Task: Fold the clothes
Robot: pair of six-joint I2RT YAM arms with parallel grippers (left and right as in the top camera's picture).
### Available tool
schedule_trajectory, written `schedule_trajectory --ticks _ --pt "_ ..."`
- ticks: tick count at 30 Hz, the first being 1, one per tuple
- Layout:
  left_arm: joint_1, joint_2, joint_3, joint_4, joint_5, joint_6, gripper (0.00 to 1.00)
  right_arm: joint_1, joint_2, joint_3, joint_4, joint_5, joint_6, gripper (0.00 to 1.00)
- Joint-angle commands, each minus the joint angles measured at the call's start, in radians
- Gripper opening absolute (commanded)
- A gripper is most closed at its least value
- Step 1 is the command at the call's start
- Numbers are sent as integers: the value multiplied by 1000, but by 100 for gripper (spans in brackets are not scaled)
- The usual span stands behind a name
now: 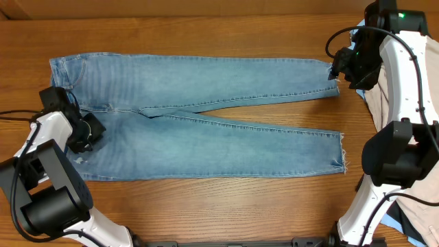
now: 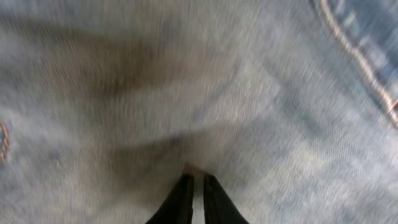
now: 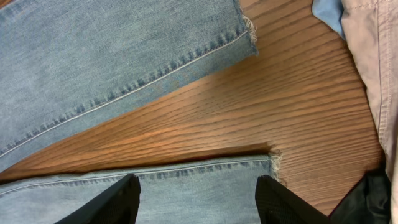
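We see a pair of jeans (image 1: 206, 144) lying flat across the wooden table (image 1: 206, 206). The waistband is toward the left edge and the frayed hems point to the right edge, with the two legs slightly spread.

The left gripper (image 1: 88, 132) sits on the hip area near the left edge. In its blurred wrist view the fingers (image 2: 183, 199) are nearly together, with a small ridge of denim at their tips, so we judge it is pinching the cloth.

The right gripper (image 3: 199, 199) is spread wide, hovering well above the hem of the far leg by the right edge and holding nothing.

Several things could go wrong from here:
- The left pinch may catch only the top layer, so the waist would lift unevenly and the fold would skew.
- The right fingers (image 3: 124, 199) could close on loose threads alone and slip off.
- They could also press into the wood instead of getting under the hem.
- A beige garment (image 3: 373, 50) and a sky-blue shirt (image 3: 326, 15) lie near the right edge, and a wide swing might drag them in.
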Motion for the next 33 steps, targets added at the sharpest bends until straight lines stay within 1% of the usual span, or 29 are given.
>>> schedule_trajectory --ticks 1,3,6,10,13,16,17,18,19,20,23,25,26,33 --pt "-5 68 -53 163 -92 -40 14 -2 -9 0 2 -5 -3 63" --pt "-6 85 -45 215 -92 -48 15 -2 -9 0 2 -5 -3 63" --pt "-6 138 0 231 -85 -53 14 -2 -9 0 2 -5 -3 63" --pt "-6 226 109 161 -59 -17 15 -2 -9 0 2 -5 -3 63" --pt "-6 249 216 68 -60 27 20 -2 -9 0 -5 -4 -3 63" --pt "-6 247 374 -89 -63 49 27 -2 -9 0 -10 -5 -3 63" --pt "-6 246 421 -143 -63 49 31 -2 -9 0 -18 -5 -3 64" --pt "-6 246 465 -195 -62 48 35 -2 -9 0 -35 -5 -3 66" --pt "-6 246 535 -291 -61 48 45 -2 -9 0 -48 -5 -4 67" --pt "-8 246 581 -356 -59 48 52 -2 -9 0 -52 -6 -4 68" --pt "-9 231 672 -493 -40 48 62 -4 -11 0 -58 -21 -2 70" --pt "-10 200 672 -520 -34 48 64 -4 -18 0 -57 -27 -2 70" --pt "-10 191 672 -527 -33 48 64 -4 -26 0 -56 -26 -3 74" --pt "-46 -1 652 -591 0 86 64 -3 -205 -10 4 10 -3 75"
